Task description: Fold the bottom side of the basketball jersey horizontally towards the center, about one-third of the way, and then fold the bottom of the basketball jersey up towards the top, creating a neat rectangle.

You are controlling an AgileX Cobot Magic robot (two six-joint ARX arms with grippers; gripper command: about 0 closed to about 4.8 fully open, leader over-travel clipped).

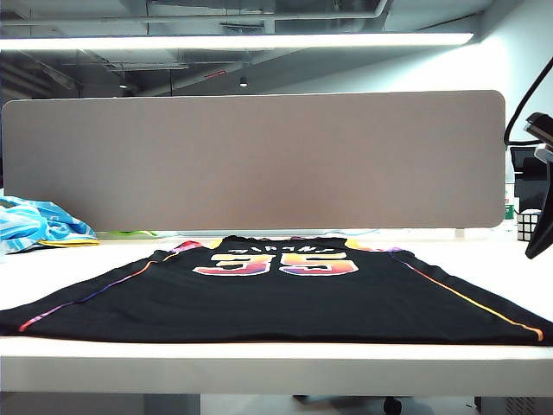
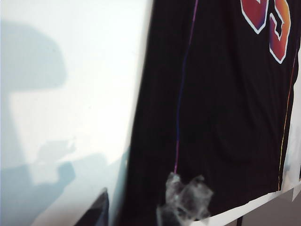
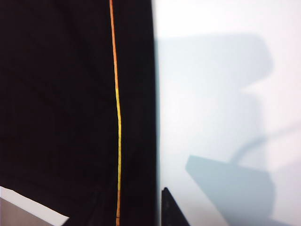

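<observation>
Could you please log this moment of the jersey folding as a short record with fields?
jersey: black jersey spread flat on the white table, number 35 facing up, not yet folded
left claw: above the jersey's left side edge; only finger tips show, holding nothing
right claw: above the jersey's right side edge by the orange stripe; one finger tip shows, holding nothing
background: blue striped cloth at far left, grey divider behind

White table (image 1: 86, 264), grey partition panel (image 1: 259, 160), light blue striped cloth (image 1: 34, 223)
</observation>
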